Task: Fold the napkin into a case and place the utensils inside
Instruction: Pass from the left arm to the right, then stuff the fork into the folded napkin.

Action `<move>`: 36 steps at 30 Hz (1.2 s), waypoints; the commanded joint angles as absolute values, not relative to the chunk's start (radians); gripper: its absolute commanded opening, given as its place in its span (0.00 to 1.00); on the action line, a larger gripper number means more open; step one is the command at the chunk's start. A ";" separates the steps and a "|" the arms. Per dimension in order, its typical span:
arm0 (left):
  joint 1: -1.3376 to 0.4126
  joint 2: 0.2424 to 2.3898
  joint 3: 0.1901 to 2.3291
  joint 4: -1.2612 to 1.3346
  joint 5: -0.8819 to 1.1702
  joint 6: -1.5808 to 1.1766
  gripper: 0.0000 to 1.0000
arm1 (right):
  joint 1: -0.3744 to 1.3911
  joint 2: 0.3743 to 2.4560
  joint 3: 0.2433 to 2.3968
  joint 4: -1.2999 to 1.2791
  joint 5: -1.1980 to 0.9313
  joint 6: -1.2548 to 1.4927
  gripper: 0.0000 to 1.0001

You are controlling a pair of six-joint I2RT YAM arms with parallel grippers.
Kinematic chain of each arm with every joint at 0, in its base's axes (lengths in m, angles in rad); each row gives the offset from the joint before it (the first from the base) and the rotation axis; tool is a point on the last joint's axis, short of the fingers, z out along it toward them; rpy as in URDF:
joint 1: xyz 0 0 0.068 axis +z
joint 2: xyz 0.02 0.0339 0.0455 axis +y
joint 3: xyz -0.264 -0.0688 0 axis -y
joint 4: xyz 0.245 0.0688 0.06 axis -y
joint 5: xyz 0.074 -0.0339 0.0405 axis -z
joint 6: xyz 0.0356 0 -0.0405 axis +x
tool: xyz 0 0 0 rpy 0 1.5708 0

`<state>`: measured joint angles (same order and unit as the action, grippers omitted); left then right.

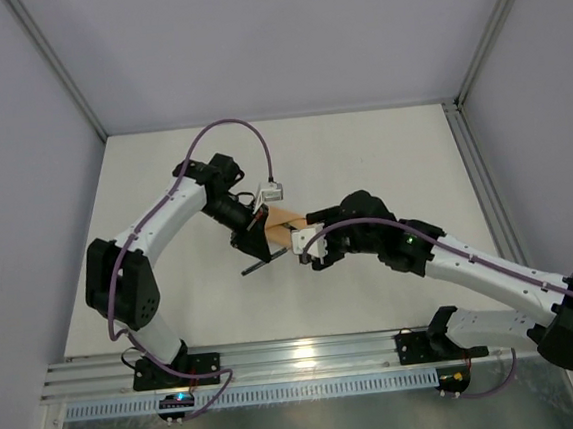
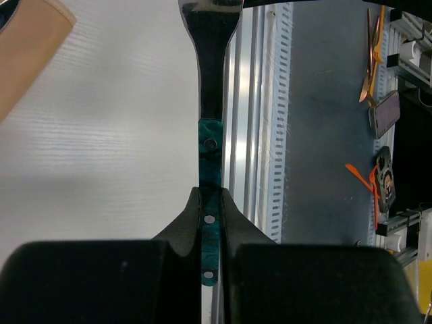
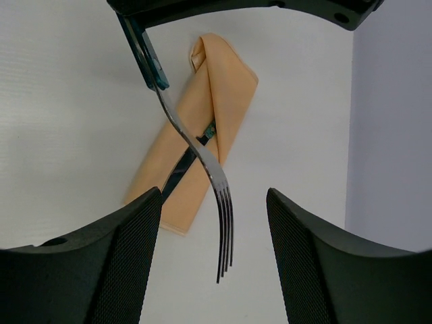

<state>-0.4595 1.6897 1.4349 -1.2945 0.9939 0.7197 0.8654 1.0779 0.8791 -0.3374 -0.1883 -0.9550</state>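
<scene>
**Desk:** What are you looking at?

**Me:** A plain white table (image 1: 363,168) inside a pale-walled booth, with an aluminium rail (image 1: 309,358) along the near edge where my arms are bolted. Both arms reach in toward the middle of the table.

**Desk:** And the left claw?

**Me:** My left gripper (image 2: 211,196) is pinched tight on the fork (image 3: 216,182). Its dark fingers (image 2: 182,223) squeeze the teal-green handle from either side, and the silver end runs straight out ahead of the claw. From the right wrist I see that fork slanting down from above, clear of the table, with its tines dropping into the gap in front of me.

**Desk:** Is the right one holding anything?

**Me:** No. My right gripper (image 3: 212,196) is spread wide, and its two textured pads stand well apart from the tines between them.

**Desk:** Where's the cloth?

**Me:** The case (image 3: 229,81) lies flat on the table just beyond the right claw's fingertips. It is a narrow peach-orange pouch set on a diagonal, with the fork crossing over it. The knife (image 3: 177,174) is already tucked inside — its dark blade shows at the lower opening, and a bit of teal handle peeks out at the fold. In the overhead view the case sits between the two claws.
</scene>
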 commanded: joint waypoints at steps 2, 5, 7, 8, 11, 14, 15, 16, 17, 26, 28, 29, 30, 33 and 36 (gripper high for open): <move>-0.454 1.657 1.417 -1.270 1.009 0.695 0.00 | 0.873 1.141 0.949 -0.278 -0.143 -0.922 0.65; -0.454 1.652 1.417 -1.270 1.008 0.695 0.00 | 0.873 1.192 0.985 -0.305 -0.101 -0.896 0.49; -0.454 1.651 1.417 -1.270 1.002 0.696 0.00 | 0.873 1.209 0.997 -0.317 -0.081 -0.859 0.34; -0.454 1.651 1.414 -1.270 1.002 0.698 0.00 | 0.873 1.218 1.009 -0.324 -0.074 -0.848 0.29; -0.454 1.652 1.410 -1.269 1.003 0.701 0.00 | 0.873 1.226 1.020 -0.353 -0.077 -0.831 0.13; -0.454 1.654 1.410 -1.264 0.989 0.700 0.00 | 0.873 1.233 1.040 -0.400 -0.103 -0.793 0.04; -0.454 1.651 1.408 -1.253 0.962 0.690 0.00 | 0.873 1.238 1.045 -0.428 -0.118 -0.779 0.04; -0.454 1.643 1.405 -1.238 0.947 0.660 0.14 | 0.873 1.238 1.046 -0.440 -0.126 -0.744 0.04; -0.454 1.637 1.401 -1.203 0.930 0.647 0.26 | 0.873 1.236 1.045 -0.452 -0.136 -0.729 0.04; -0.451 1.531 1.388 -1.112 0.789 0.637 0.63 | 0.841 1.218 0.898 -0.420 -0.333 -0.358 0.04; -0.434 1.531 1.391 -1.091 0.779 0.624 0.64 | 0.816 1.221 0.859 -0.414 -0.377 -0.290 0.04; -0.427 1.537 1.393 -1.080 0.779 0.600 0.65 | 0.804 1.221 0.848 -0.413 -0.388 -0.260 0.04; -0.422 1.540 1.396 -1.066 0.779 0.594 0.66 | 0.792 1.220 0.838 -0.407 -0.399 -0.205 0.04; -0.413 1.554 1.417 -1.072 0.740 0.606 0.72 | 0.710 1.213 0.787 -0.362 -0.492 -0.090 0.04; -0.413 1.560 1.402 -1.046 0.663 0.646 0.75 | 0.634 1.218 0.730 -0.296 -0.566 -0.013 0.04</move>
<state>-0.4164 1.5536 1.3762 -1.0946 0.7372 0.6159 0.6895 1.2369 0.7601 -0.4095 -0.4412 -0.1810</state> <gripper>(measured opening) 0.735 0.044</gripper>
